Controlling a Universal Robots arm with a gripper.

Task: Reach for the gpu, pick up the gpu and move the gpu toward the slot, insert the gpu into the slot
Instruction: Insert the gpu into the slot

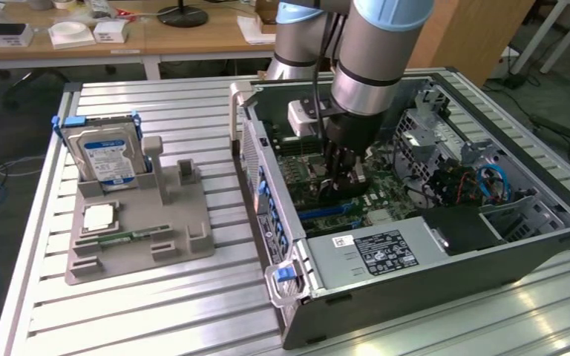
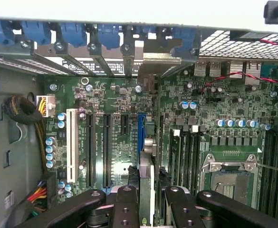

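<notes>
Claw (image 2: 148,202): pinching gpu across both flat faces.
Gpu (image 2: 147,164): upright, edge-on, over blue slot; seating not discernible.
Handling: likely light, stiff, thin, fragile; best held on bare board faces, clear of edge contacts.
Slot (image 2: 141,124): on motherboard (image 2: 119,95), inside case (image 1: 414,267) on bench (image 1: 166,311).

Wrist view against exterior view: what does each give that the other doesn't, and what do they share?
Wrist view: the fingers closed on the gpu, held edge-on in line with the blue slot, and the open processor socket.
Exterior view: the arm, the hard drive and processor chip in the grey holder beside the case.
Both: the green motherboard inside the open case.
</notes>
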